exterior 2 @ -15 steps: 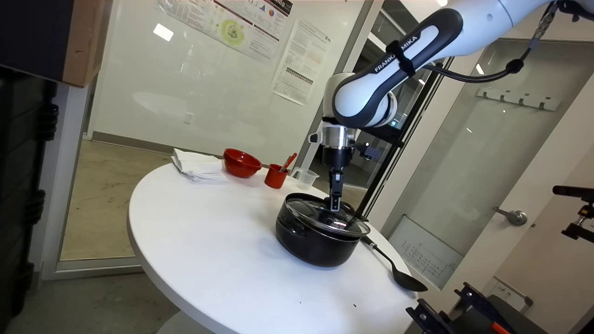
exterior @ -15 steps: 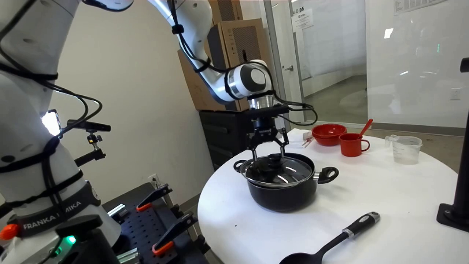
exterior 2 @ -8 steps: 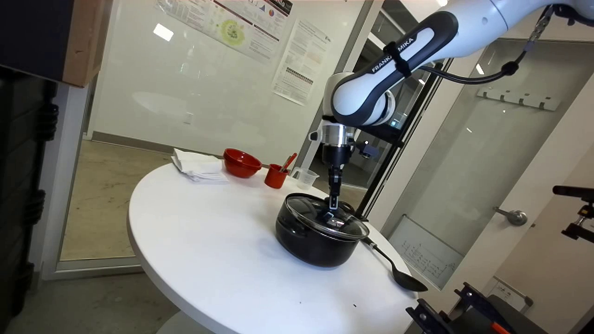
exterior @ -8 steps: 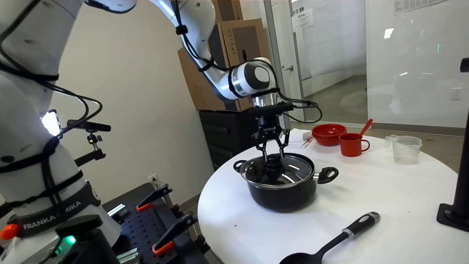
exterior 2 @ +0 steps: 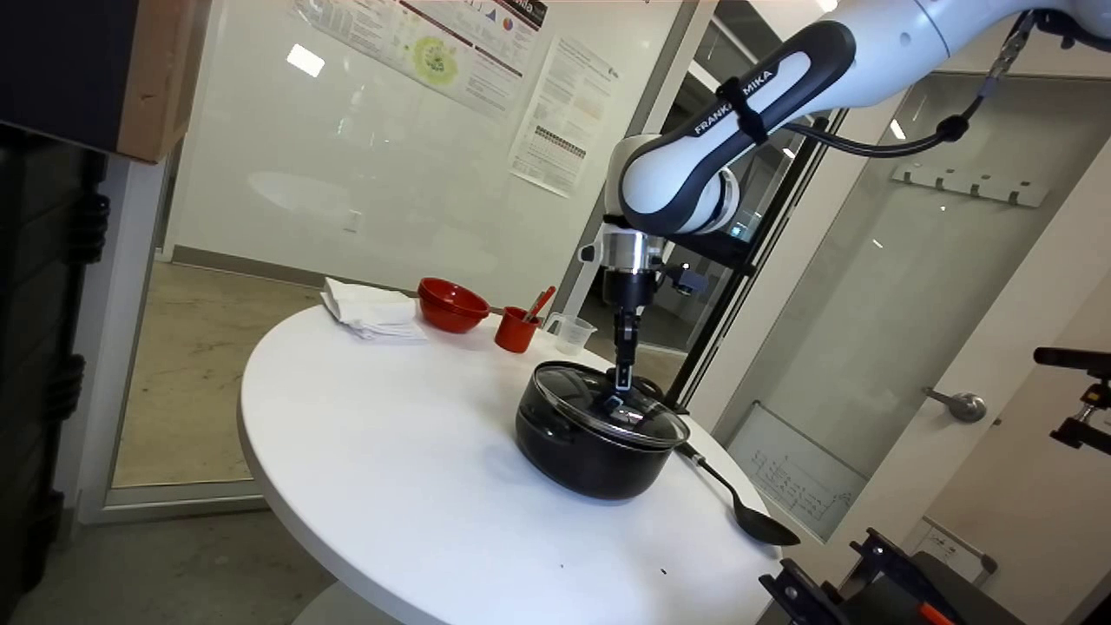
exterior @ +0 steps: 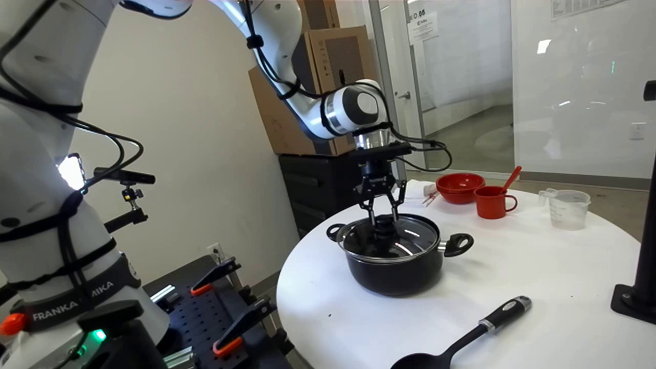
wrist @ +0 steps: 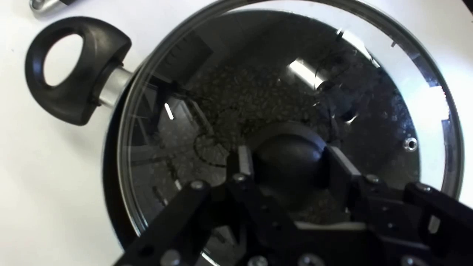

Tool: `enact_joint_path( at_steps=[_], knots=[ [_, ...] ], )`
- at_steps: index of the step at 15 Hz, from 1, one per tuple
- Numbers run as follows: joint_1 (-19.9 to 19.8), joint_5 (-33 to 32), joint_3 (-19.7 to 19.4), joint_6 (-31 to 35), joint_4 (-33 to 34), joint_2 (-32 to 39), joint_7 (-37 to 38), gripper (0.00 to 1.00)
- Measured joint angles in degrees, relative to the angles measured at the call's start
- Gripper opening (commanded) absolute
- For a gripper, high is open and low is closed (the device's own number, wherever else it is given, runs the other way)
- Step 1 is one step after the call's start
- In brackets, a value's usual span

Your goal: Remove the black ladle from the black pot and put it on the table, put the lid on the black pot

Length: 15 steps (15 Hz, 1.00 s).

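Partly cropped ladle (exterior: 466,340), lid (exterior: 412,245) gripped, pot (exterior: 397,277) interior murky

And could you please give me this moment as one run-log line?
lid: off-centre over black pot | pincer: closed on lid knob | black ladle: on table

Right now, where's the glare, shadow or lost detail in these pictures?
Wrist view: bright streaks and room reflections on the lid; the hand and the black knob nearly merge. Both exterior views: white glints on the lid. In an exterior view: a bright patch on the glossy wall, a soft shadow beside the black pot.
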Motion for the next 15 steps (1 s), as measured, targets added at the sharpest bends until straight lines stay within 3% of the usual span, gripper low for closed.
enact_joint_path(
  at_steps=[15],
  knots=[
    [1.72, -1.8, -1.58, 2.29, 0.09, -0.26, 2.5, 0.25]
  ],
)
